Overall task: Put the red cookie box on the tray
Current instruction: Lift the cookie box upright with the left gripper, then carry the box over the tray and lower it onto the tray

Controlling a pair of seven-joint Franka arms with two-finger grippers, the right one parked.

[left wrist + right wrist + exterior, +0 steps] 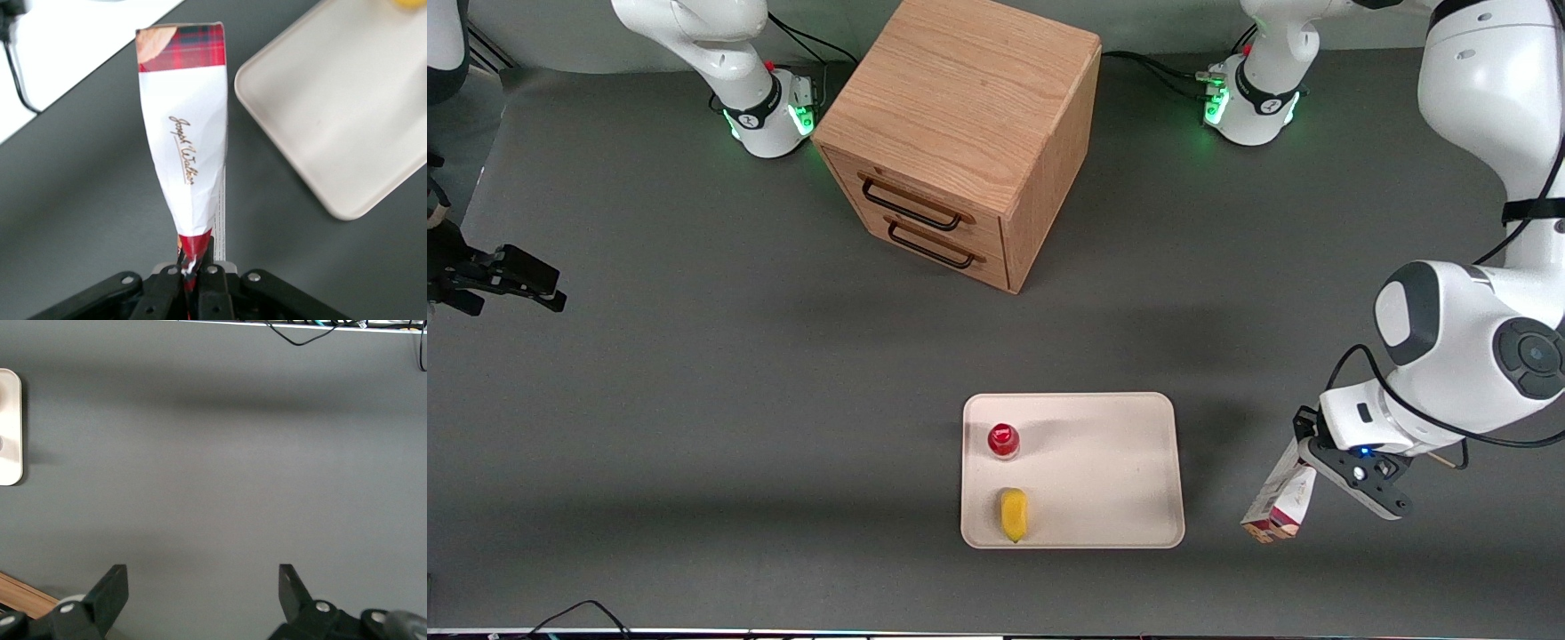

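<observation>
My left gripper [1303, 455] is shut on one end of the red cookie box [1280, 502], squeezing that end flat. The box hangs tilted above the grey table, beside the tray [1103, 462] on the working arm's side and apart from it. In the left wrist view the box [183, 143] shows a white patch with script lettering and a red tartan end, and my gripper [195, 270] pinches its crumpled red end. A corner of the cream tray [333, 113] lies beside the box.
A small red-capped bottle [1003, 439] and a yellow object [1013, 514] sit on the tray, at its end toward the parked arm. A wooden drawer cabinet [960, 133] stands farther from the front camera. The tray's edge [10, 427] shows in the right wrist view.
</observation>
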